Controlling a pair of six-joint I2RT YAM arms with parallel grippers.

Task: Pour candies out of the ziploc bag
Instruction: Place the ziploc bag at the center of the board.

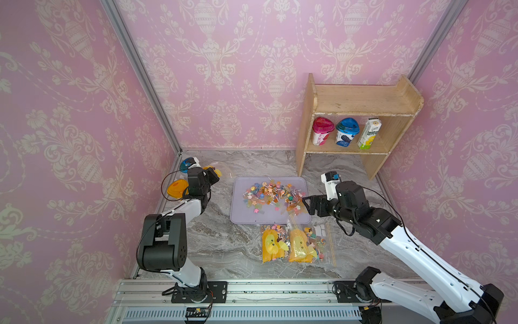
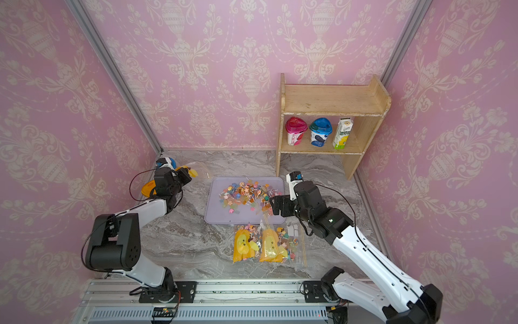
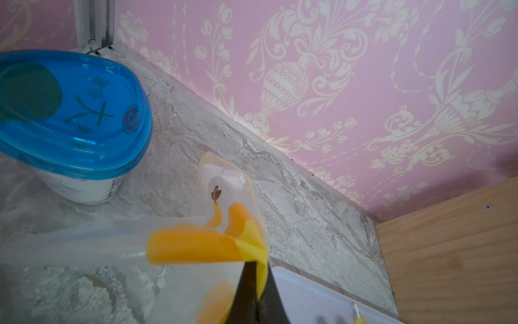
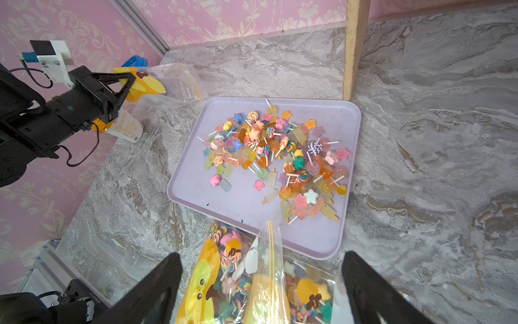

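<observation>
Right, the candies (image 1: 270, 195) lie heaped across the lavender tray (image 1: 244, 214) mid-table, mostly toward its far and right side. The left gripper (image 4: 129, 82) is pinched tight on an empty ziploc bag (image 4: 179, 84) at the far left, just beside a blue-lidded tub (image 3: 73, 112). The right gripper (image 4: 260, 259) — jaws wide apart, nothing held — hovers by the tray's near right corner, above two filled bags (image 1: 304, 244) lying side by side on the marble table (image 1: 224, 246), the right one's mouth reaching over the tray's near rim.
</observation>
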